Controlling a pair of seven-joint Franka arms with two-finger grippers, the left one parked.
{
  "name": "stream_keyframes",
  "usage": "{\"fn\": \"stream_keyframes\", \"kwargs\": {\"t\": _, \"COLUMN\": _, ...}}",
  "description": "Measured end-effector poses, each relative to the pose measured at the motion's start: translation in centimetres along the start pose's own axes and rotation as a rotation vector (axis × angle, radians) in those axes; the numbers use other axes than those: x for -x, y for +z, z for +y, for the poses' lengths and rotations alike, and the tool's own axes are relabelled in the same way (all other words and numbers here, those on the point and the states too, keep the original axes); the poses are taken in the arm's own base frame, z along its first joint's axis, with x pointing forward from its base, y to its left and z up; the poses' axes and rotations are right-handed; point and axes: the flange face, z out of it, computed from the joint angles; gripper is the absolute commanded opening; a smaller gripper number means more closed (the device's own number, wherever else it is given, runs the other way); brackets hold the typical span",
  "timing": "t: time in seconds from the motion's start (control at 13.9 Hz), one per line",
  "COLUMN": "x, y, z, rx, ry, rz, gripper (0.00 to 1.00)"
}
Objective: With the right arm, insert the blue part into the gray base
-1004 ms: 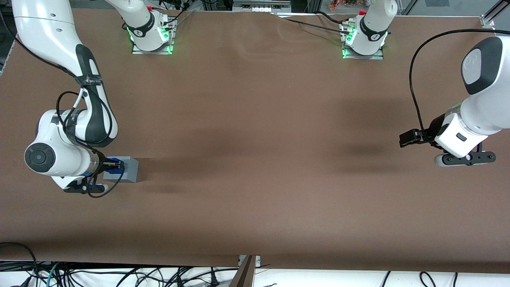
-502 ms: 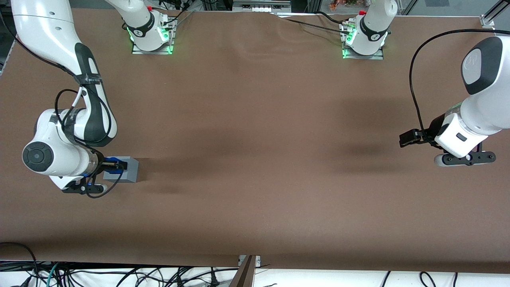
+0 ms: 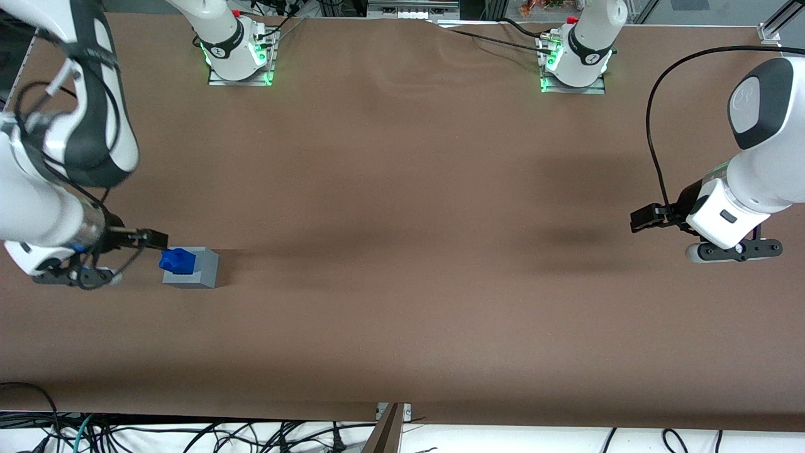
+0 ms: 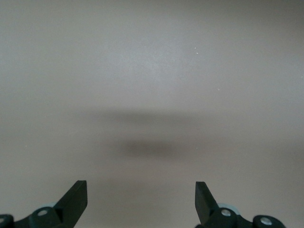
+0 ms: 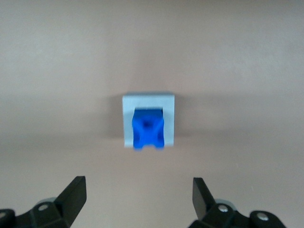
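1. The blue part (image 3: pixel 177 260) sits in the top recess of the gray base (image 3: pixel 200 270), so I judge the insertion done or nearly so. In the right wrist view it seems to reach past one edge of the gray base (image 5: pixel 148 102), and I cannot tell whether it is fully seated.
2. The tool (image 3: pixel 153 239) on the right arm (image 3: pixel 69 138) hangs high above the base, toward the working arm's end of the desk (image 3: pixel 402 302), touching neither piece. Its fingers (image 5: pixel 76 192) are spread wide and hold nothing.
3. What is left, in my view, is at most a check of the seating and a retreat.
4. The desk edge lies close to the tool on the working arm's side; bare brown surface stretches away from the base toward the parked arm.
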Motion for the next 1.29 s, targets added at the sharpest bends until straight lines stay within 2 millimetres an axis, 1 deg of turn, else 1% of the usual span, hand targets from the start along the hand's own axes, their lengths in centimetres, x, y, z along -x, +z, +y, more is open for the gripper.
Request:
{"fn": "stream_keyframes", "kwargs": {"t": 0.14, "x": 1.5, "y": -4.3, "z": -0.3, "rx": -0.01, "ry": -0.008, "rz": 0.035, "gripper": 0.99}}
{"fn": "stream_keyframes", "kwargs": {"t": 0.22, "x": 2.1, "y": -6.0, "z": -0.4, "rx": -0.013, "ry": -0.011, "rz": 0.042, "gripper": 0.99}}
{"fn": "stream_keyframes", "kwargs": {"t": 0.29, "x": 2.9, "y": -7.4, "z": -0.5, "rx": -0.015, "ry": -0.015, "rz": 0.025, "gripper": 0.99}}
{"fn": "stream_keyframes", "kwargs": {"t": 0.43, "x": 4.4, "y": -9.4, "z": -1.5, "rx": -0.017, "ry": -0.028, "rz": -0.001, "gripper": 0.99}}
{"fn": "stream_keyframes", "kwargs": {"t": 0.57, "x": 6.3, "y": -11.5, "z": -2.1, "rx": -0.024, "ry": -0.039, "rz": 0.002, "gripper": 0.99}}
{"fn": "stream_keyframes", "kwargs": {"t": 0.65, "x": 7.5, "y": -12.0, "z": -1.6, "rx": -0.029, "ry": -0.035, "rz": -0.005, "gripper": 0.99}}
{"fn": "stream_keyframes", "kwargs": {"t": 0.72, "x": 8.7, "y": -11.9, "z": -0.5, "rx": -0.036, "ry": -0.022, "rz": -0.019, "gripper": 0.99}}
{"fn": "stream_keyframes", "kwargs": {"t": 0.86, "x": 11.2, "y": -10.8, "z": 1.5, "rx": -0.047, "ry": 0.005, "rz": -0.051, "gripper": 0.99}}
{"fn": "stream_keyframes", "kwargs": {"t": 0.93, "x": 12.0, "y": -10.7, "z": 1.8, "rx": -0.049, "ry": 0.009, "rz": -0.048, "gripper": 0.99}}
{"fn": "stream_keyframes", "kwargs": {"t": 1.08, "x": 13.0, "y": -11.1, "z": 1.5, "rx": -0.05, "ry": 0.006, "rz": -0.033, "gripper": 0.99}}
{"fn": "stream_keyframes", "kwargs": {"t": 1.29, "x": 13.1, "y": -11.7, "z": 1.1, "rx": -0.049, "ry": -0.002, "rz": -0.01, "gripper": 0.99}}
